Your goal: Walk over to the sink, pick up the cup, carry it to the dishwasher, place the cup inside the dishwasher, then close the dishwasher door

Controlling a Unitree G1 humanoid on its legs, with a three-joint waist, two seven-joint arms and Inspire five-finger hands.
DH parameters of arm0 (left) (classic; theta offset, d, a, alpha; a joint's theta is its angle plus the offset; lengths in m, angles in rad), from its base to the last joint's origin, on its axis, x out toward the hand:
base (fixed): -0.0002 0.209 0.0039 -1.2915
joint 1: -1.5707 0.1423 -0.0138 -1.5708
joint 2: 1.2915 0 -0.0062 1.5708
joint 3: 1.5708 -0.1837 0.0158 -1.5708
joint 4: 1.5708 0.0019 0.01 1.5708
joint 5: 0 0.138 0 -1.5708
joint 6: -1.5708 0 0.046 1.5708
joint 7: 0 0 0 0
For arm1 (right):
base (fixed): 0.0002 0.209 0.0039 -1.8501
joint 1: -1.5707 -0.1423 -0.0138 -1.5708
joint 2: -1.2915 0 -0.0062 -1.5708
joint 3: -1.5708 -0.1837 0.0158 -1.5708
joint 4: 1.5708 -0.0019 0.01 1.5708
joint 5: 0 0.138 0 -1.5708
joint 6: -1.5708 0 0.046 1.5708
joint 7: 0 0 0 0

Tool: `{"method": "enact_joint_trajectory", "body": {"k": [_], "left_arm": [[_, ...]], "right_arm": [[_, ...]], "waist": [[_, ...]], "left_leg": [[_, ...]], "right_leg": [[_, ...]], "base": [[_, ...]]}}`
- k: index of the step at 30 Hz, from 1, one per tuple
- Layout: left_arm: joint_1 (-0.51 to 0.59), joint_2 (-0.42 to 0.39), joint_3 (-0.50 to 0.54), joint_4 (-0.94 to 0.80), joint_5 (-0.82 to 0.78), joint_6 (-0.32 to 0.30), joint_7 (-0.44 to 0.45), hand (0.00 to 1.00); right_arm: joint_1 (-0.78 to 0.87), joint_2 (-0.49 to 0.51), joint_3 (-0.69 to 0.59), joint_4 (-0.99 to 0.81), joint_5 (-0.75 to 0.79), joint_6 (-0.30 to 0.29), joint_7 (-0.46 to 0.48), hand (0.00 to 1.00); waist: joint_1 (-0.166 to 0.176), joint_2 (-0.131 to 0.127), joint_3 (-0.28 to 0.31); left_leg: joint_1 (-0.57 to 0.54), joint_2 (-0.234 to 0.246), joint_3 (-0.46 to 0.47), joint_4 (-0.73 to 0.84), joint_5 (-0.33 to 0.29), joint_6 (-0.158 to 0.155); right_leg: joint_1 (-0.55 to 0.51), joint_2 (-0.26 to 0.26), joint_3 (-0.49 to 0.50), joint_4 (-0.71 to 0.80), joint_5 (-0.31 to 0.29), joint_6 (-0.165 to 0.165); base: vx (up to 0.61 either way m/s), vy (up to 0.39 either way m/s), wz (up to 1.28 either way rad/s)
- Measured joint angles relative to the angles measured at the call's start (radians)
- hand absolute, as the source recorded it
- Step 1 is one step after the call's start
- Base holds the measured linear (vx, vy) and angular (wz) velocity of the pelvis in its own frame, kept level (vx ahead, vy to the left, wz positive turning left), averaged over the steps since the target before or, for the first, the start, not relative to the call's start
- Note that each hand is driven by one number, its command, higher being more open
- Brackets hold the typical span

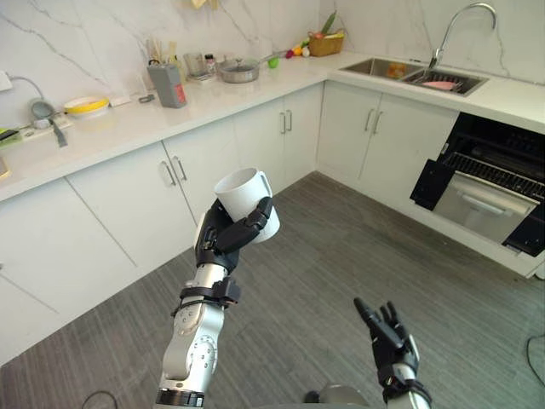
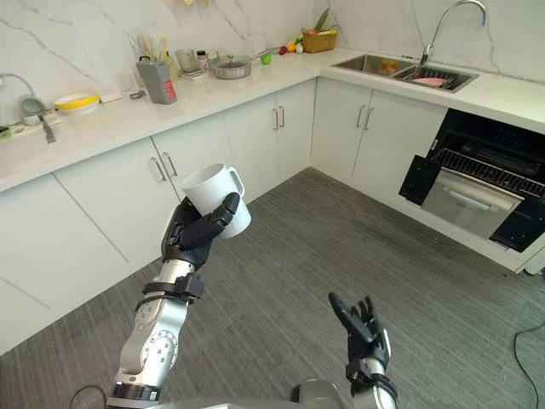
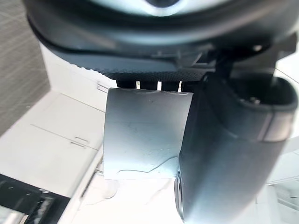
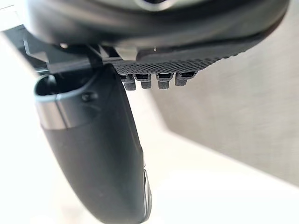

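The white L-shaped desk (image 1: pixel 128 123) runs from nine o'clock round to two o'clock, above a grey plank floor (image 1: pixel 341 281). On it a yellow bowl (image 1: pixel 86 105) sits at ten o'clock, a grey box (image 1: pixel 168 83) and a lidded pan (image 1: pixel 239 70) toward eleven, and a basket (image 1: pixel 326 43) at twelve. The sink (image 1: pixel 375 65) is set in at one.

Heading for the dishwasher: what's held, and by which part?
The left hand holds the white cup by its body, fingers round the side, not the handle. The right hand is open, empty.
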Motion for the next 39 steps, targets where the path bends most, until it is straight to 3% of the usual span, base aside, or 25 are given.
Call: {"method": "enact_joint_trajectory", "body": {"k": [2,5,6,9,10,12,13,15,17,18,19,20,22,25,26,28,29,30,31,32,33,34,36,38,39], "left_arm": [[0.035,0.000,0.021,-0.024,0.004,-0.011,0.000,0.00],[0.092,-0.005,0.044,-0.078,0.017,-0.022,0.000,0.00],[0.112,-0.008,0.046,-0.098,0.033,-0.024,-0.003,0.00],[0.119,-0.015,0.046,-0.114,0.048,-0.027,-0.023,0.00],[0.119,-0.014,0.046,-0.113,0.050,-0.029,-0.026,0.00],[0.121,0.003,0.060,-0.082,0.062,-0.033,-0.026,0.00],[0.120,0.007,0.069,-0.074,0.063,-0.033,-0.026,0.00],[0.118,0.018,0.091,-0.051,0.066,-0.030,-0.024,0.00],[0.103,0.040,0.117,-0.036,0.075,-0.020,-0.027,0.00],[0.096,0.053,0.114,-0.037,0.082,-0.021,-0.030,0.00],[0.091,0.060,0.111,-0.054,0.089,-0.028,-0.032,0.00],[0.079,0.075,0.113,-0.040,0.095,-0.024,-0.030,0.00],[0.080,0.066,0.098,-0.039,0.103,-0.013,-0.030,0.00],[0.077,0.068,0.048,-0.039,0.103,-0.011,-0.032,0.00],[0.078,0.073,0.032,-0.039,0.105,-0.010,-0.051,0.00],[0.078,0.085,0.027,-0.039,0.116,-0.011,-0.074,0.00],[0.081,0.097,0.026,-0.041,0.123,-0.011,-0.082,0.00],[0.087,0.108,0.025,-0.042,0.128,-0.013,-0.083,0.00],[0.089,0.096,0.021,-0.029,0.133,-0.011,-0.084,0.00],[0.094,0.058,0.008,-0.013,0.138,-0.004,-0.083,0.00],[0.089,0.040,-0.030,-0.021,0.138,-0.012,-0.088,0.00],[0.085,0.037,-0.044,-0.026,0.138,-0.014,-0.089,0.00],[0.079,0.040,-0.095,-0.033,0.138,-0.017,-0.098,0.00],[0.070,0.045,-0.124,-0.024,0.138,-0.019,-0.098,0.00],[0.066,0.044,-0.148,-0.010,0.138,-0.019,-0.094,0.00]], "right_arm": [[-0.001,-0.008,0.026,-0.085,0.023,-0.013,0.003,1.00],[-0.047,-0.028,0.107,-0.197,0.029,-0.013,0.013,1.00],[-0.081,-0.033,0.134,-0.212,0.025,-0.005,0.017,1.00],[-0.151,-0.059,0.152,-0.182,-0.007,0.020,0.033,1.00],[-0.155,-0.062,0.152,-0.173,-0.014,0.026,0.035,1.00],[-0.158,-0.058,0.158,-0.137,-0.020,0.060,0.034,1.00],[-0.162,-0.059,0.158,-0.130,-0.020,0.069,0.034,1.00],[-0.181,-0.059,0.151,-0.102,-0.020,0.107,0.025,1.00],[-0.205,-0.031,0.133,-0.071,-0.018,0.149,0.001,1.00],[-0.197,-0.018,0.128,-0.065,-0.020,0.151,-0.003,1.00],[-0.194,-0.015,0.129,-0.069,-0.032,0.150,-0.007,1.00],[-0.192,0.001,0.134,-0.059,-0.059,0.159,-0.011,1.00],[-0.175,0.005,0.138,-0.057,-0.084,0.161,-0.025,1.00],[-0.133,0.007,0.145,-0.080,-0.083,0.162,-0.065,1.00],[-0.101,0.006,0.140,-0.102,-0.083,0.162,-0.089,1.00],[-0.078,0.010,0.133,-0.117,-0.093,0.162,-0.119,1.00],[-0.058,0.016,0.124,-0.138,-0.105,0.159,-0.151,1.00],[-0.030,0.019,0.123,-0.167,-0.134,0.152,-0.182,1.00],[-0.025,0.004,0.119,-0.167,-0.144,0.146,-0.191,1.00],[-0.023,-0.022,0.109,-0.167,-0.149,0.146,-0.207,1.00],[-0.025,-0.033,0.079,-0.172,-0.167,0.141,-0.231,1.00],[-0.031,-0.038,0.071,-0.174,-0.173,0.139,-0.239,1.00],[-0.027,-0.027,0.066,-0.223,-0.202,0.124,-0.276,1.00],[-0.020,-0.011,0.050,-0.289,-0.207,0.107,-0.282,1.00],[-0.017,-0.011,0.034,-0.332,-0.205,0.098,-0.273,1.00]], "waist": [[0.019,-0.007,0.002],[0.053,-0.023,-0.001],[0.053,-0.033,-0.004],[0.058,-0.027,-0.002],[0.064,-0.027,-0.003],[0.094,-0.063,-0.027],[0.092,-0.078,-0.030],[0.084,-0.120,-0.035],[0.078,-0.113,-0.007],[0.078,-0.131,0.000],[0.072,-0.145,0.003],[0.057,-0.179,-0.001],[0.038,-0.148,0.019],[0.020,-0.108,0.049],[0.010,-0.096,0.058],[0.008,-0.103,0.057],[0.012,-0.139,0.041],[0.016,-0.179,0.033],[0.015,-0.164,0.033],[0.012,-0.112,0.027],[0.006,-0.081,0.017],[0.005,-0.069,0.014],[-0.004,-0.048,0.018],[-0.003,-0.068,0.010],[-0.006,-0.052,-0.003]], "left_leg": [[-0.097,0.001,0.067,-0.031,-0.155,0.090],[-0.140,-0.053,0.129,-0.507,-0.255,0.082],[-0.133,-0.093,0.126,-0.761,-0.234,0.052],[-0.190,-0.118,0.144,-0.996,-0.176,-0.020],[-0.191,-0.122,0.155,-1.010,-0.155,-0.006],[-0.164,-0.162,0.133,-0.978,0.017,0.095],[-0.165,-0.176,0.138,-0.955,0.013,0.113],[-0.142,-0.215,0.169,-0.895,-0.057,0.136],[-0.130,-0.210,0.193,-0.716,-0.151,0.167],[-0.113,-0.235,0.185,-0.738,-0.180,0.108],[-0.025,-0.271,0.204,-0.893,-0.145,0.177],[0.017,-0.313,0.196,-0.904,-0.170,0.187],[0.086,-0.303,0.176,-0.944,-0.199,0.195],[0.174,-0.267,0.166,-0.993,-0.231,0.177],[0.222,-0.243,0.168,-1.008,-0.254,0.156],[0.272,-0.237,0.185,-1.025,-0.278,0.128],[0.315,-0.257,0.210,-1.023,-0.308,0.096],[0.363,-0.288,0.226,-1.004,-0.361,0.069],[0.382,-0.275,0.235,-0.985,-0.390,0.061],[0.390,-0.230,0.260,-0.973,-0.416,0.056],[0.392,-0.194,0.286,-0.971,-0.448,0.049],[0.395,-0.178,0.303,-0.972,-0.458,0.047],[0.437,-0.120,0.369,-0.969,-0.502,0.121],[0.426,-0.102,0.380,-0.830,-0.491,0.114],[0.382,-0.064,0.381,-0.687,-0.459,0.118]], "right_leg": [[0.081,0.012,0.065,-0.043,-0.024,-0.011],[0.133,-0.018,0.183,-0.062,-0.070,-0.002],[0.156,-0.040,0.213,-0.064,-0.097,0.008],[0.271,-0.050,0.240,-0.146,-0.123,0.045],[0.299,-0.051,0.241,-0.162,-0.128,0.053],[0.328,-0.097,0.255,-0.121,-0.143,0.067],[0.323,-0.114,0.248,-0.092,-0.142,0.070],[0.297,-0.173,0.203,0.026,-0.105,0.136],[0.257,-0.200,0.105,0.252,0.095,0.203],[0.236,-0.224,0.092,0.343,0.151,0.226],[0.152,-0.284,0.069,0.589,0.158,0.253],[0.064,-0.360,0.043,0.757,0.109,0.205],[-0.059,-0.378,-0.016,0.835,0.044,0.120],[-0.227,-0.357,-0.071,0.685,-0.036,0.106],[-0.257,-0.336,-0.139,0.430,-0.030,0.112],[-0.254,-0.323,-0.226,0.143,0.037,0.116],[-0.244,-0.329,-0.320,-0.039,0.166,0.108],[-0.231,-0.359,-0.395,-0.073,0.335,0.016],[-0.219,-0.349,-0.402,-0.051,0.304,-0.095],[-0.220,-0.311,-0.404,-0.024,0.279,-0.066],[-0.236,-0.261,-0.398,-0.016,0.228,-0.077],[-0.244,-0.241,-0.394,-0.007,0.210,-0.072],[-0.263,-0.227,-0.436,0.136,0.058,-0.081],[-0.267,-0.230,-0.393,0.231,-0.036,-0.081],[-0.257,-0.205,-0.373,0.235,-0.060,-0.080]], "base": [[0.41,0.000,-0.95],[0.47,0.099,-1.07],[0.49,0.165,-0.72],[0.54,0.242,-0.33],[0.58,0.320,-0.48],[0.63,0.336,-0.39],[0.63,0.316,-0.02],[0.64,0.294,-0.07],[0.63,0.296,-0.07],[0.29,0.274,0.01],[0.28,0.267,0.08],[0.19,0.169,0.10],[0.29,0.058,0.11],[0.32,-0.032,-0.03],[0.33,-0.102,-0.06],[0.35,-0.101,-0.28],[0.49,-0.130,-0.59],[0.52,-0.141,-0.65],[0.51,-0.137,-0.57],[0.44,-0.113,-0.49],[0.41,-0.106,-0.49],[0.35,-0.124,-0.57],[0.36,-0.130,-0.69],[0.48,-0.127,-0.81],[0.40,-0.142,-0.81]]}}
